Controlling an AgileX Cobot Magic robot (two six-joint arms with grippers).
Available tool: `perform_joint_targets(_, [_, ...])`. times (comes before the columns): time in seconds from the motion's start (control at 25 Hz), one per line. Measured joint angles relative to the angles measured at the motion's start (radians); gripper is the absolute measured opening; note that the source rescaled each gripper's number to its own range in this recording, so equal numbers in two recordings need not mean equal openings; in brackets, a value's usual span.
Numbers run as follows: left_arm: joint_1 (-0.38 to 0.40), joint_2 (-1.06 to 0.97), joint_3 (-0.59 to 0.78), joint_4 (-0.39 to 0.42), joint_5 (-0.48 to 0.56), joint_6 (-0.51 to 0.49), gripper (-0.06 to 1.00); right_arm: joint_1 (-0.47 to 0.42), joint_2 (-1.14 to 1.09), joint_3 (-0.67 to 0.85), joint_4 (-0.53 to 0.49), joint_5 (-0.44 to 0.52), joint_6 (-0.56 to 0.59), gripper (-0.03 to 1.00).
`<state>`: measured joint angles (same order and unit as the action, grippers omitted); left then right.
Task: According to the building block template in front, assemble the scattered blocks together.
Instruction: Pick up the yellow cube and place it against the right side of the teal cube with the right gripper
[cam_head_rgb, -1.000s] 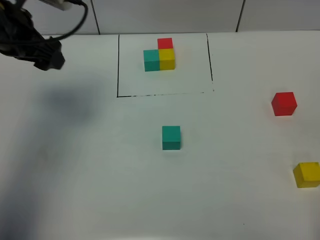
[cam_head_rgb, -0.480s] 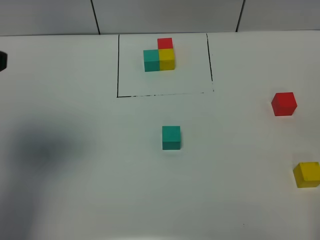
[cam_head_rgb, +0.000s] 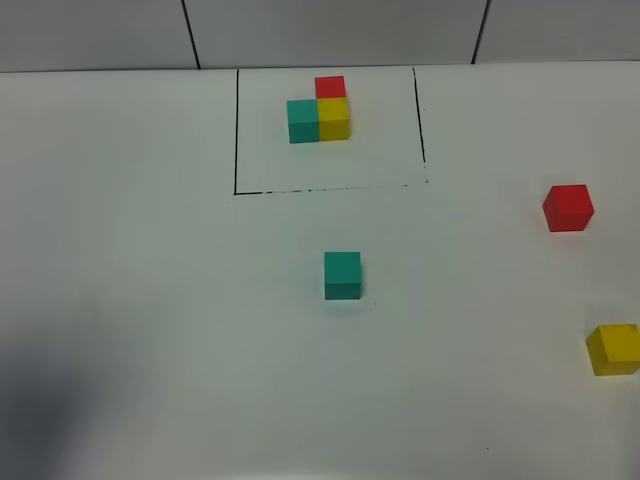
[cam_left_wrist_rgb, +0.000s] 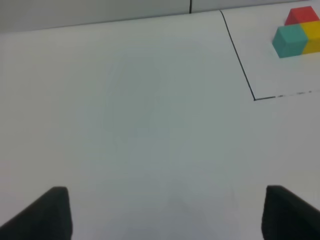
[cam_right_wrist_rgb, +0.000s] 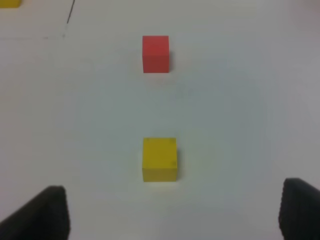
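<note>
On the white table the scattered blocks lie well apart; left gripper and right gripper apparently stand spread.

A white matte counter fills the scene. Ahead of the left pincer it ends at a pale grey panelled wall crossed by dark vertical seams. The light is soft and even; a dim shadow darkens one counter corner.
</note>
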<state>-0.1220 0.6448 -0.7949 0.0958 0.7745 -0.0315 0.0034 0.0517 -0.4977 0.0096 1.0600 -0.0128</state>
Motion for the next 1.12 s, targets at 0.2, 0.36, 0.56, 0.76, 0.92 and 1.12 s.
perform_joint_targets(0.2, [0.0,-0.132,0.061,-0.001,0.039,-0.015,0.82,0.0,0.0,0.0,0.0,0.0,0.0,0.73])
perform_joint_targets(0.36, [0.0,-0.223,0.092,-0.001,0.103,-0.027,0.82,0.0,0.0,0.0,0.0,0.0,0.0,0.73])
perform_joint_targets(0.56, [0.0,-0.348,0.149,-0.003,0.15,-0.028,0.81,0.0,0.0,0.0,0.0,0.0,0.0,0.73])
perform_joint_targets(0.76, [0.0,-0.481,0.206,-0.029,0.179,-0.027,0.81,0.0,0.0,0.0,0.0,0.0,0.0,0.73])
perform_joint_targets(0.92, [0.0,-0.563,0.222,-0.032,0.204,-0.027,0.81,0.0,0.0,0.0,0.0,0.0,0.0,0.73])
perform_joint_targets(1.12, [0.0,-0.61,0.223,-0.057,0.236,-0.027,0.81,0.0,0.0,0.0,0.0,0.0,0.0,0.73])
